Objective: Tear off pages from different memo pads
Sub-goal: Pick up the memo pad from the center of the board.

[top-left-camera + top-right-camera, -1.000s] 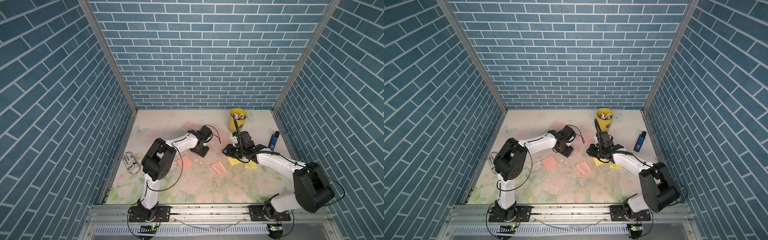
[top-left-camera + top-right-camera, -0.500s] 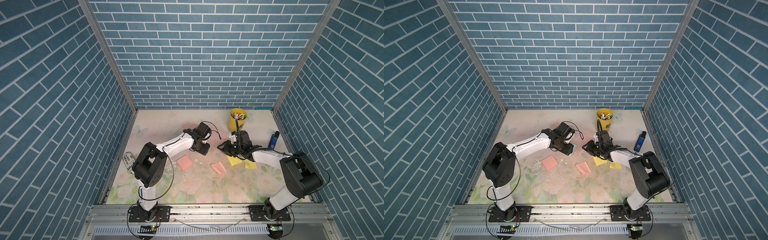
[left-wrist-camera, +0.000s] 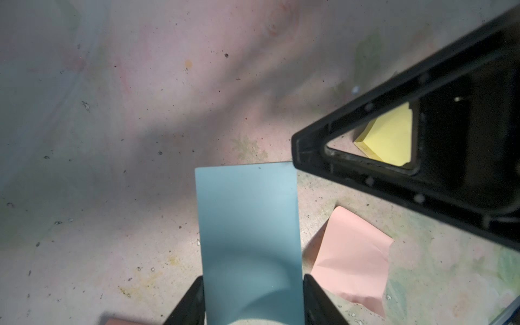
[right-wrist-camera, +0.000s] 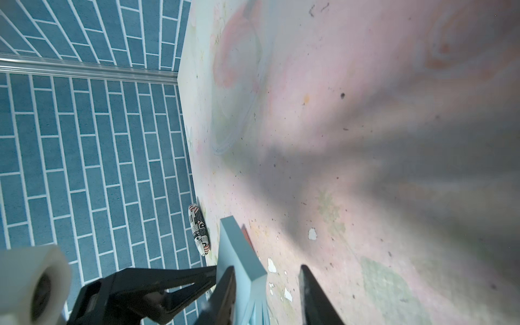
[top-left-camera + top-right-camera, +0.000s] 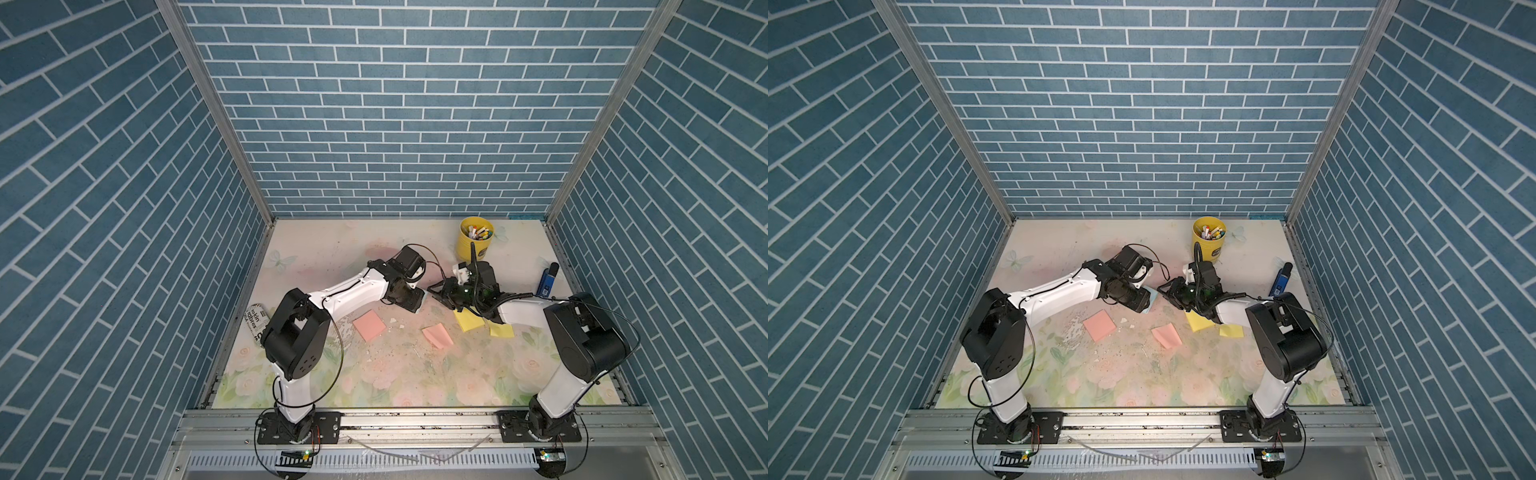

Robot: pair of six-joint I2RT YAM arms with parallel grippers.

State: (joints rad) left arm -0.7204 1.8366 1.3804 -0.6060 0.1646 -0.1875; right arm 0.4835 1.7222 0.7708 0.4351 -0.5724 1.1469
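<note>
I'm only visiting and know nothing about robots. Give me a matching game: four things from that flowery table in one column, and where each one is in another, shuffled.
Things:
1. light blue pad
2. yellow cup
3. curled pink sheet
4. dark blue bottle

Places:
A. near the back wall
B. lying loose on the table, between the arms
C. gripped in the left pincer
D. beside the right wall

Pairs: 1-C, 2-A, 3-B, 4-D
</note>
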